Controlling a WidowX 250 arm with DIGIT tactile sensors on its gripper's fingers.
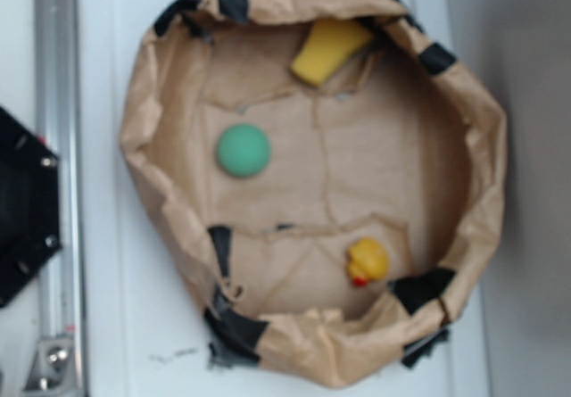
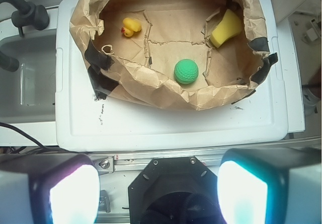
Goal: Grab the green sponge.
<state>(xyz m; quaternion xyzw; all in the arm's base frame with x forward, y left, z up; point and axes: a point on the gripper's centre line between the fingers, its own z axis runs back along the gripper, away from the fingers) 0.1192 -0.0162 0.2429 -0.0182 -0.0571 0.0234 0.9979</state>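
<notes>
At bottom of wrist view: my claw [image 2: 158,191], two pads [image 2: 73,194] set wide apart, nothing between them, touching nothing. Ahead of claw, well apart, past white lid [image 2: 166,126] and crumpled near wall of paper bag [image 2: 151,85]: green sponge [image 2: 186,71], round, no long axis, so any closing direction serves. It lies slightly right of claw's midline. Farther ahead-right: yellow sponge [image 2: 226,27]. Farther ahead-left: rubber duck [image 2: 131,26]. My judgement: reach forward, clear bag wall, then descend.

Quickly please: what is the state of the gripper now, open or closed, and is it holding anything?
Gripper: open and holding nothing; its two fingers stand wide apart, well short of the round green sponge in the brown paper basin.
</notes>
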